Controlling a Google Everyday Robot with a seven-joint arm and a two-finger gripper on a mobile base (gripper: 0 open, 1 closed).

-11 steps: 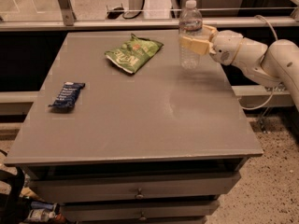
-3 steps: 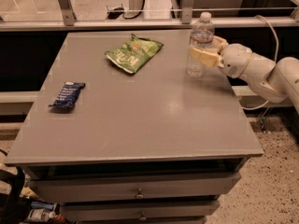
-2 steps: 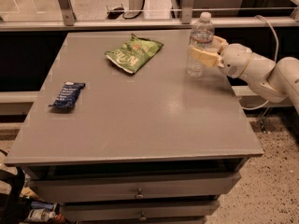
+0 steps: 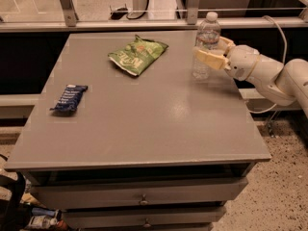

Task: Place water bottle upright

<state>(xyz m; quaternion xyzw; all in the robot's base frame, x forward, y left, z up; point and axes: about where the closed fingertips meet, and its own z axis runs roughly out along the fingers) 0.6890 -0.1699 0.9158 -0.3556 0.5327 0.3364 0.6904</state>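
The water bottle (image 4: pixel 207 35) is clear and ribbed with a white cap. It stands upright near the table's far right corner, its base on or just above the tabletop. My gripper (image 4: pixel 209 49) reaches in from the right. Its cream fingers (image 4: pixel 210 57) are open around the bottle's middle, one in front and one behind. The white arm (image 4: pixel 269 76) extends off past the table's right edge.
A green crinkled snack bag (image 4: pixel 137 55) lies at the far middle of the grey table (image 4: pixel 144 124). A dark blue snack bar (image 4: pixel 70 98) lies near the left edge. A rail and glass panel run behind the table. Drawers sit below the front edge.
Since the oldest frame the gripper has carried the bottle a little to the right and down toward the tabletop. Over the last second the fingers have begun to open.
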